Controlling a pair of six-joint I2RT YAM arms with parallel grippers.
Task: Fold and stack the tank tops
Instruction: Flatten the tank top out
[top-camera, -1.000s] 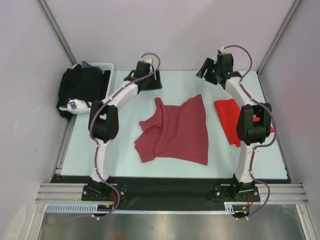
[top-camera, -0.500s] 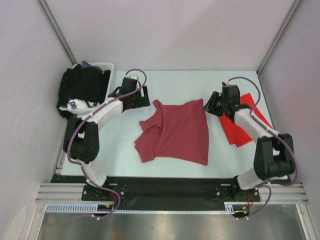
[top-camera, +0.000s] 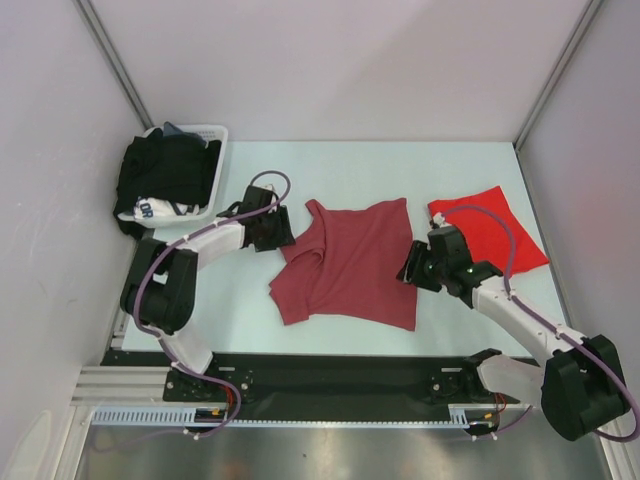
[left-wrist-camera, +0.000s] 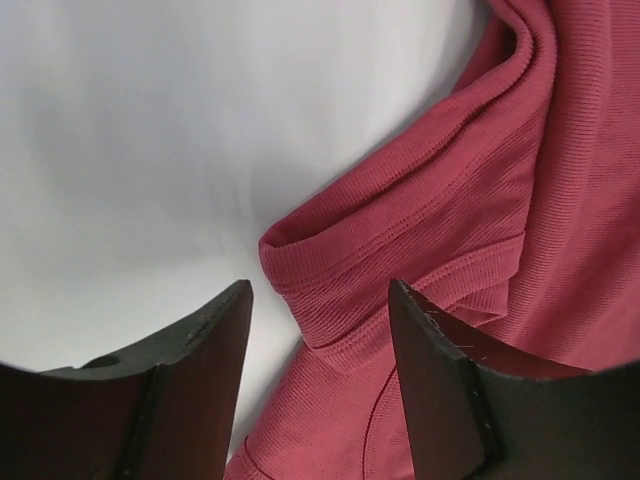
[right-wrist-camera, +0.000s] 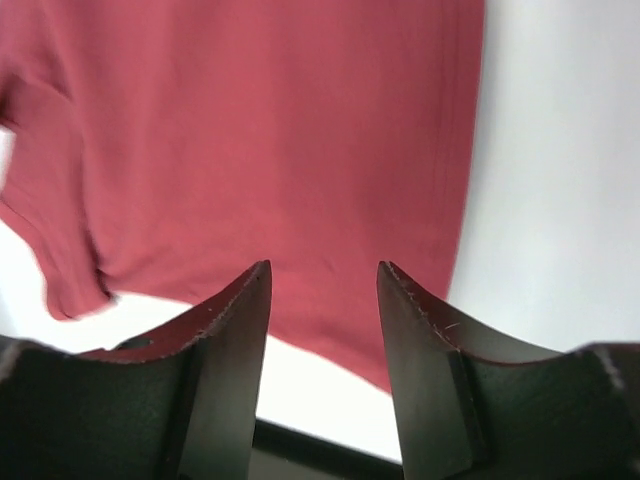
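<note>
A dusty maroon tank top (top-camera: 350, 265) lies spread and rumpled in the middle of the table. A bright red tank top (top-camera: 490, 235) lies folded at the right. My left gripper (top-camera: 282, 232) stands open at the maroon top's left shoulder straps, and a folded strap end (left-wrist-camera: 330, 260) lies just ahead of its fingers (left-wrist-camera: 215, 330). My right gripper (top-camera: 408, 268) is open at the maroon top's right edge, its fingers (right-wrist-camera: 420, 320) over the cloth (right-wrist-camera: 270, 140) with nothing between them.
A white basket (top-camera: 205, 135) at the back left holds black garments (top-camera: 165, 170) and a white cloth with dark lettering (top-camera: 145, 210). A black strip (top-camera: 330, 375) borders the table's near edge. Pale walls close in both sides.
Both arms have swung down from the back of the table to the maroon top. The left gripper now sits at its left straps, the right at its right edge. The bright red top is uncovered.
</note>
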